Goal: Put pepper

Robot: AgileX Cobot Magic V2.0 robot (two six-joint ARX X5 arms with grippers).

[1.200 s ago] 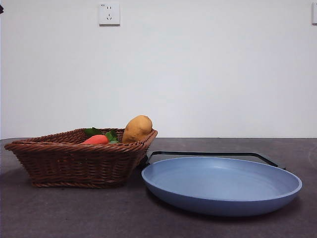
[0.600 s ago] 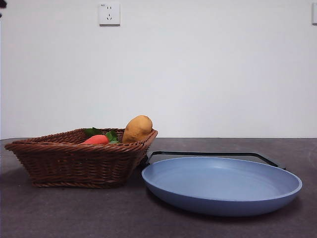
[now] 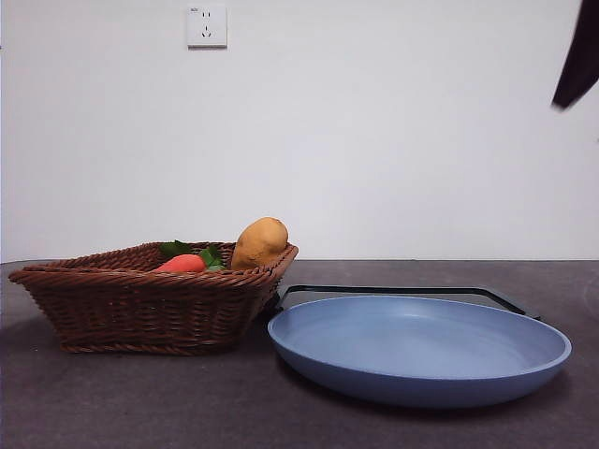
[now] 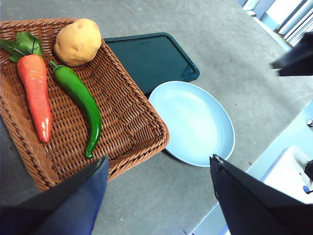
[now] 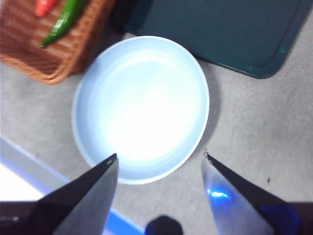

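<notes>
The dark-green pepper (image 4: 80, 104) lies in the brown wicker basket (image 4: 132, 128) between an orange-red carrot (image 4: 35, 95) and a tan potato (image 4: 77, 42). Its tip shows in the right wrist view (image 5: 64, 22); in the front view the basket wall (image 3: 140, 304) hides it. My left gripper (image 4: 156, 169) is open and empty, high above the basket's near corner. My right gripper (image 5: 159, 159) is open and empty, high above the blue plate (image 5: 142, 107); its arm shows as a dark shape at the top right of the front view (image 3: 580, 56).
The blue plate (image 3: 421, 351) sits on the grey table right of the basket. A dark green tray (image 4: 151, 58) lies behind the plate, touching the basket's side. The potato (image 3: 259, 243) and carrot (image 3: 182, 264) rise above the basket rim.
A dark arm has come into the front view at the top right corner. The black tip at the top left corner has gone. The objects have not moved.
</notes>
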